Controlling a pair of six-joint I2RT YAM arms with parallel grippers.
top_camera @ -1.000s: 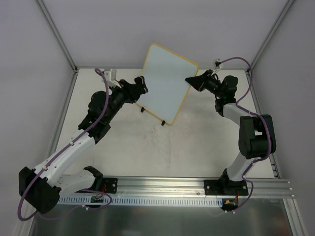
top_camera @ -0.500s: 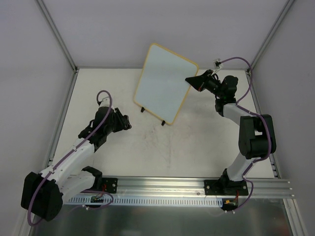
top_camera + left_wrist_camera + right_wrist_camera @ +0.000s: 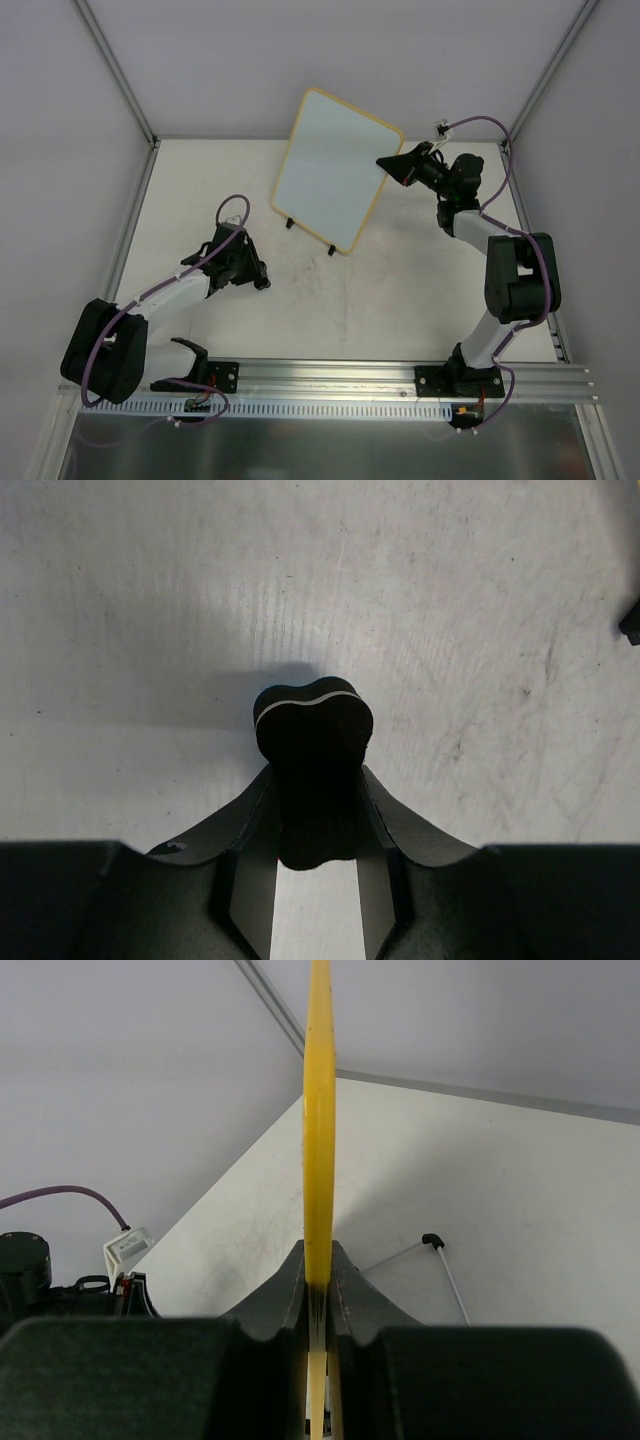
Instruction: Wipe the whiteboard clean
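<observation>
Yellow-rimmed whiteboard (image 3: pixel 335 170) pinched by right gripper (image 3: pixel 384 162).

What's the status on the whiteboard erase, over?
Left gripper shut on eraser, low over table, apart from whiteboard. Right gripper shut on its yellow rim, board standing. Nothing in the way.

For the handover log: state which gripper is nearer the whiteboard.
Right. The right gripper clamps the right yellow edge of the whiteboard; the left gripper is over the table, in front of the board and apart from it, shut on a black eraser.
</observation>
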